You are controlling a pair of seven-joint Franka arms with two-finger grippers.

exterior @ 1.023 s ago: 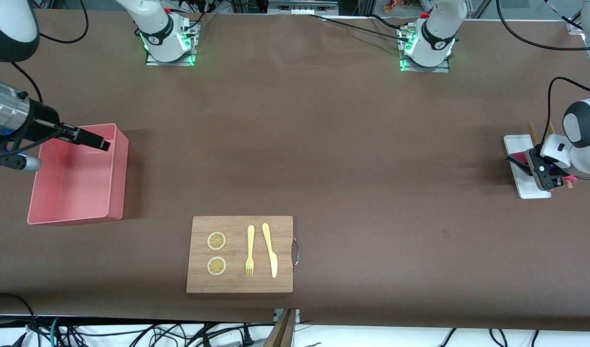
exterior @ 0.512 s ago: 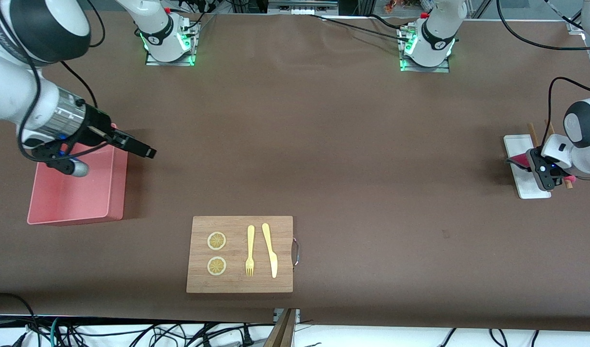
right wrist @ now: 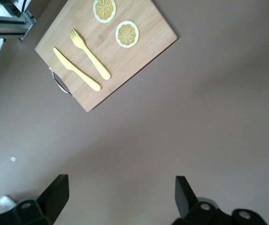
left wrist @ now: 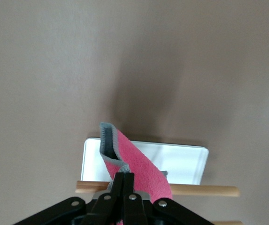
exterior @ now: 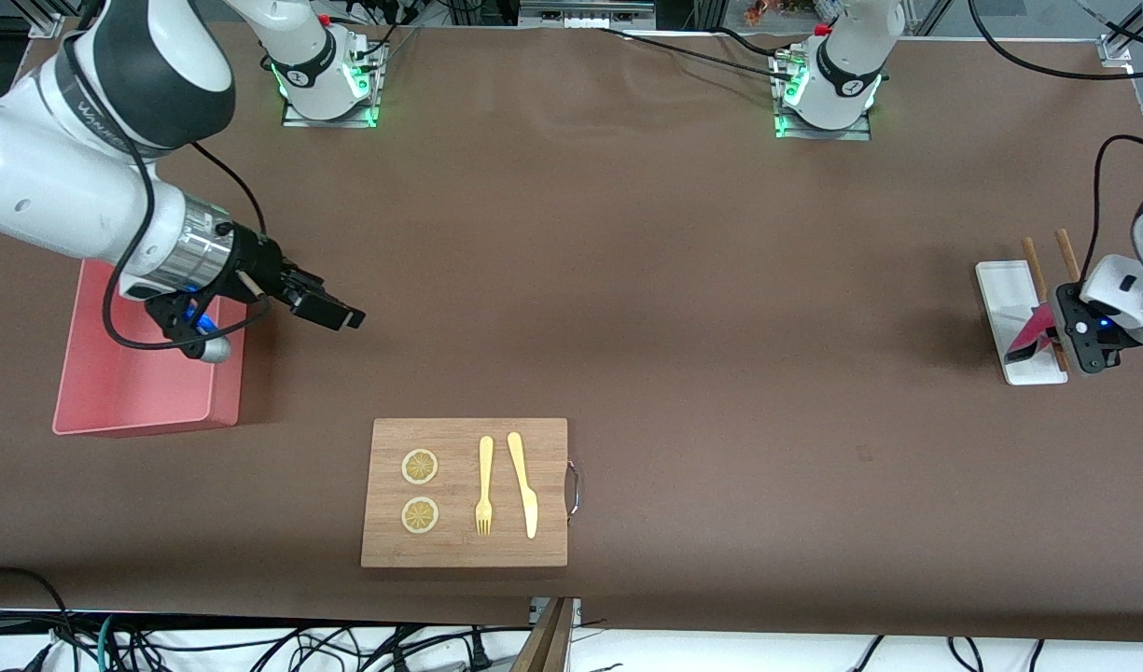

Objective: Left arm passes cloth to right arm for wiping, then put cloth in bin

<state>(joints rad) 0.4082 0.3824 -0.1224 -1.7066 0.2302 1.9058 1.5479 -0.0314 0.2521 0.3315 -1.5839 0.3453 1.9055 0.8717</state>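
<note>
My left gripper (exterior: 1047,338) is shut on one end of the crimson-pink cloth (exterior: 1028,334) and holds it just above the small white tray (exterior: 1000,289) at the left arm's end of the table. In the left wrist view the cloth (left wrist: 136,164) hangs from the closed fingertips (left wrist: 124,180), its grey edge curled over the tray (left wrist: 186,161). My right gripper (exterior: 336,315) is open and empty, in the air over bare table beside the pink bin (exterior: 142,397). In the right wrist view its fingers (right wrist: 57,192) stand wide apart.
A wooden board (exterior: 464,541) with two lemon slices, a yellow fork (exterior: 484,485) and a yellow knife (exterior: 522,483) lies near the front camera. It also shows in the right wrist view (right wrist: 139,51). Two wooden sticks (exterior: 1033,266) lie lengthwise along one side of the tray.
My right arm has swung from over the bin out toward the table's middle. My left gripper has raised the cloth off the tray and shifted slightly toward its own end of the table.
</note>
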